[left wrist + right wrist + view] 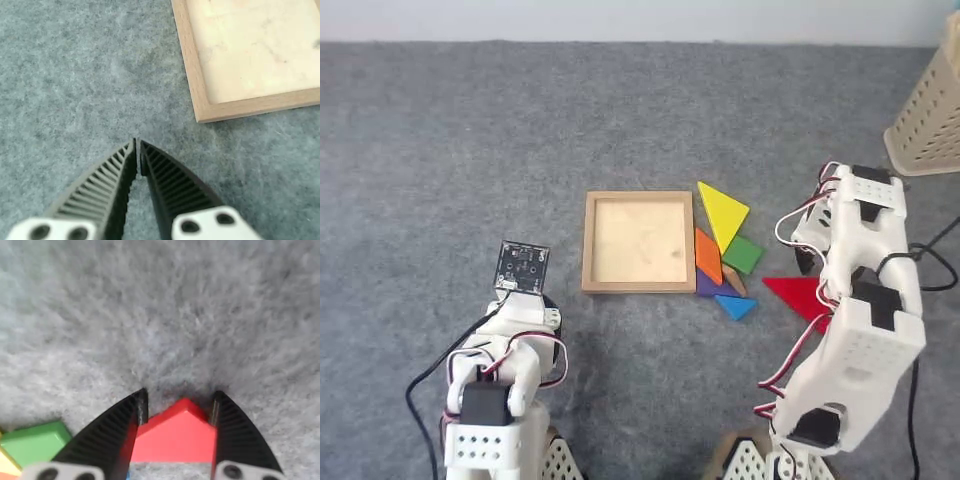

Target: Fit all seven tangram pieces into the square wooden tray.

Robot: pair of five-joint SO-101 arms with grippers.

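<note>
High view: I see a grey, carpet-like worktop [470, 150] with the square wooden tray [638, 240] near its middle, lying flat, its floor bare. All seven tangram pieces lie outside it, on the side at 3 o'clock. The orange parallelogram [707, 255] touches the tray's edge. The yellow triangle [722, 212] sits at 12 o'clock from it, and the green square [742, 254] is just beside both. At 6 o'clock from the orange one are the purple piece [706, 285], a small brown piece [734, 278] and the blue triangle [736, 305], packed close together. The red triangle [800, 295] lies apart from this cluster, at about 4 o'clock from the tray, partly under the right arm [855, 300].

In the right wrist view, the right claw [178, 402] is down at the worktop and open over the red triangle — one finger to each side of its corner.

The left arm [500, 390] stands at 7 o'clock from the tray. In the left wrist view, the left claw [137, 145] is pinched together with nothing between its tips, above bare carpet — near one corner of the tray but not touching it.

A beige slotted basket [930, 110] stands at 2 o'clock, at the edge of the worktop.
</note>
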